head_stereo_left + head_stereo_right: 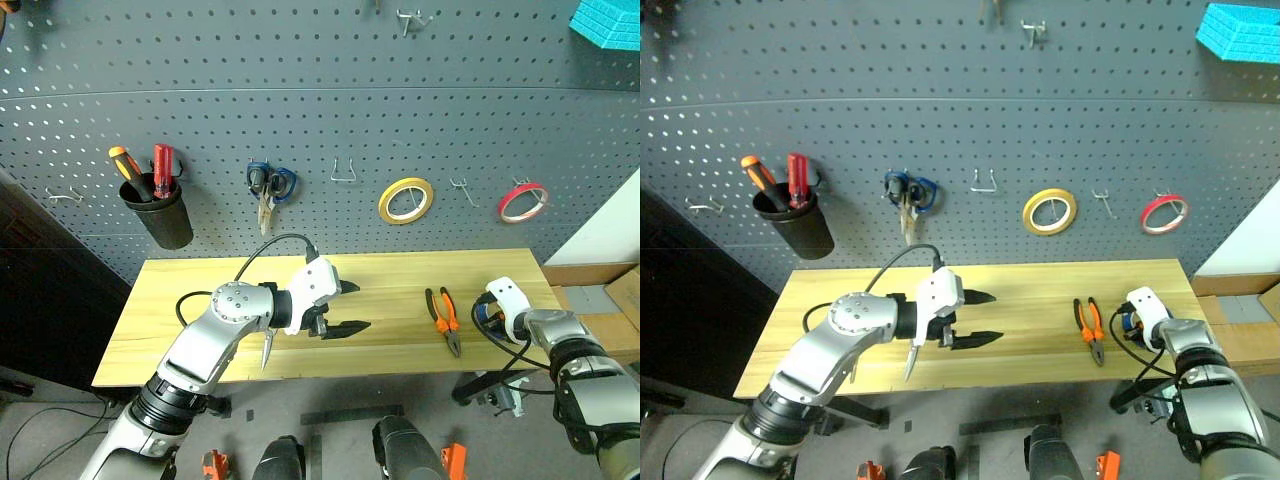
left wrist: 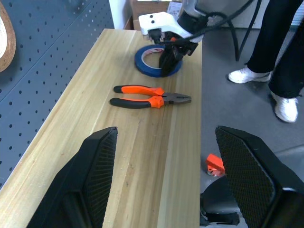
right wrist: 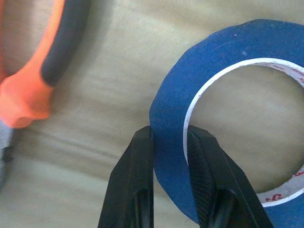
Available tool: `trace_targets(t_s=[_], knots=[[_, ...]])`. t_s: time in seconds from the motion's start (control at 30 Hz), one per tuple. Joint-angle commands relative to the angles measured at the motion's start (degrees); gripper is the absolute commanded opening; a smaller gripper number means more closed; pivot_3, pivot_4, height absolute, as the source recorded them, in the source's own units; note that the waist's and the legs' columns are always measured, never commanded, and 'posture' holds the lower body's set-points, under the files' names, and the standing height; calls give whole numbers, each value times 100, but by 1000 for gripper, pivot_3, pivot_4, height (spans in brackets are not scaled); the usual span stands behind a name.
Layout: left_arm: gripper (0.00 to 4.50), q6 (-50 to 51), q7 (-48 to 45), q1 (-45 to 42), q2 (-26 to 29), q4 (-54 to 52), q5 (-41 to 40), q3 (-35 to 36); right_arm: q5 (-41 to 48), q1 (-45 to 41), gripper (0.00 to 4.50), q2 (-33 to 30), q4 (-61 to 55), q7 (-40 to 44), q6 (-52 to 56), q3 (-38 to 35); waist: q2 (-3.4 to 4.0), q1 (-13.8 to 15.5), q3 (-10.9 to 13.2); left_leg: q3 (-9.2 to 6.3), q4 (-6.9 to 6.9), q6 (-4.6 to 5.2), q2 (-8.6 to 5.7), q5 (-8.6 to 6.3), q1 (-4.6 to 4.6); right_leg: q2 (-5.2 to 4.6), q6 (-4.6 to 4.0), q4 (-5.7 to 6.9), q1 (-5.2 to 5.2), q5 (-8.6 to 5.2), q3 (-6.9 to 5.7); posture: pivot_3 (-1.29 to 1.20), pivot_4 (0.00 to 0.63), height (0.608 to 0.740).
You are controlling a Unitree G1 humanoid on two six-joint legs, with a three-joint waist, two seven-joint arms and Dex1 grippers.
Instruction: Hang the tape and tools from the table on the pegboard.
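Right gripper (image 3: pixel 169 137) is clamped on the wall of the blue tape (image 3: pixel 228 85), one finger outside the ring, one inside against the white core. Tape lies flat on the table (image 1: pixel 200 330) near its right end, pliers (image 2: pixel 149 96) just beside it, apart from the ring.

Risks as I read them:
- Pinch is on one narrow spot of the wall (thin bite, low on the fingers). On lift the ring may swing or pivot in the grip, which makes lining its hole up with a hook hard.
- If the tape's bottom face sticks to the wood, it could peel out of the fingers on the way up.
- Pliers sit close; a sideways drag instead of a straight lift could knock them toward the table edge.
- Free hook (image 1: pixel 462 190) on the pegboard (image 1: pixel 320 100) sits between the yellow tape (image 1: pixel 405 200) and the red tape (image 1: pixel 523 201); a tilted ring could bump either one off.

Left gripper (image 1: pixel 341 307) hangs over mid-table with fingers spread, holding nothing. A thin blade or shaft shows below that wrist; can't tell what it is.

Person's legs stand off the right end of the table, so keep any swing tight.
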Motion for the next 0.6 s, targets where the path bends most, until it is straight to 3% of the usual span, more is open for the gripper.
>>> trace_targets(t_s=[0.03, 0.23, 0.37, 0.47, 0.6], knots=[[3494, -15, 64, 127, -9, -287, -269, 366, 136, 578, 677, -210, -1480, -220, -170, -280, 2, 0, -1, 6, -1, 0, 0, 0, 2, 0, 0, 0, -1, 0, 6, -132, 132, 740], [3494, -12, 385, 243, -341, -461, -650, 791, 313, 2838, 677, -78, -5873, -873, -4, -1034, 8, 43, -6, 26, -3, 0, -2, -1, 3, 1, 9, 1, -11, 0, 30, -144, 130, 740], [3494, -116, 707, 119, -664, -441, -753, 1026, 157, 3963, 677, 445, -7948, -1215, -67, -742, -2, 91, -14, 35, -2, 0, 3, -1, 6, 7, 11, 4, -15, 0, 41, -161, 135, 740], [3494, -305, 864, -36, -800, -343, -637, 1052, -28, 3854, 677, 858, -8466, -1516, 19, -507, -7, 27, -16, 54, 2, 0, 3, -1, 17, 12, 12, 6, -14, 3, 68, -172, 138, 740], [3494, -455, 914, -245, -871, -182, -567, 1002, 103, 3100, 677, 988, -8067, -1618, 12, -667, -14, -21, -15, 93, 44, 10, 1, 5, 14, 10, 3, -6, -6, 6, 104, -174, 137, 740]])
